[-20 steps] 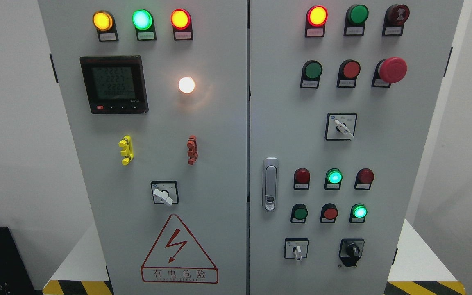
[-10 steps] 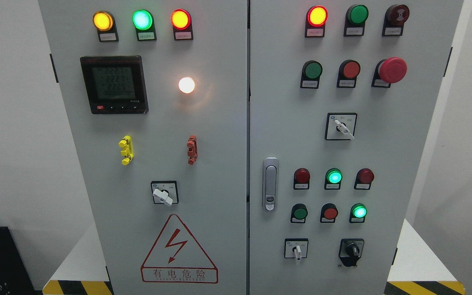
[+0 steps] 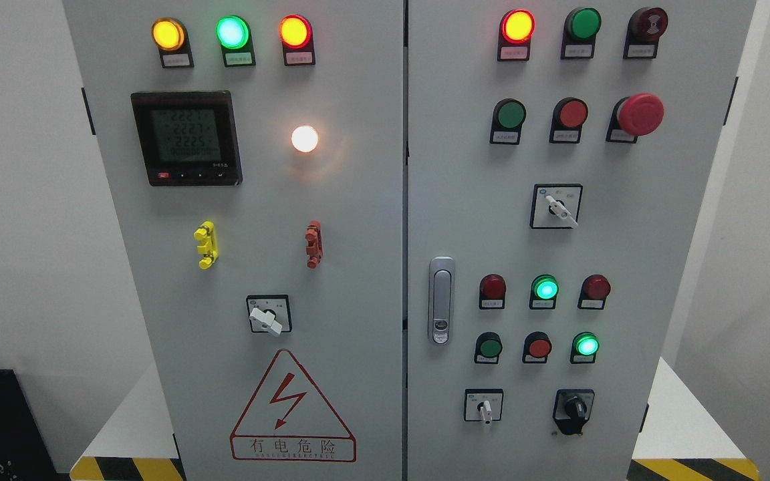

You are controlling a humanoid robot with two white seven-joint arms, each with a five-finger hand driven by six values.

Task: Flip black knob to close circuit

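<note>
The black knob sits on a grey plate at the lower right of the grey cabinet's right door. Its handle points roughly straight down. Neither of my hands is in the head view. Nothing touches the knob.
A white-handled selector sits left of the black knob, with another one higher up. Lit green lamps and push buttons sit above the knob. A red mushroom stop button juts out at the upper right. A door latch is at the seam.
</note>
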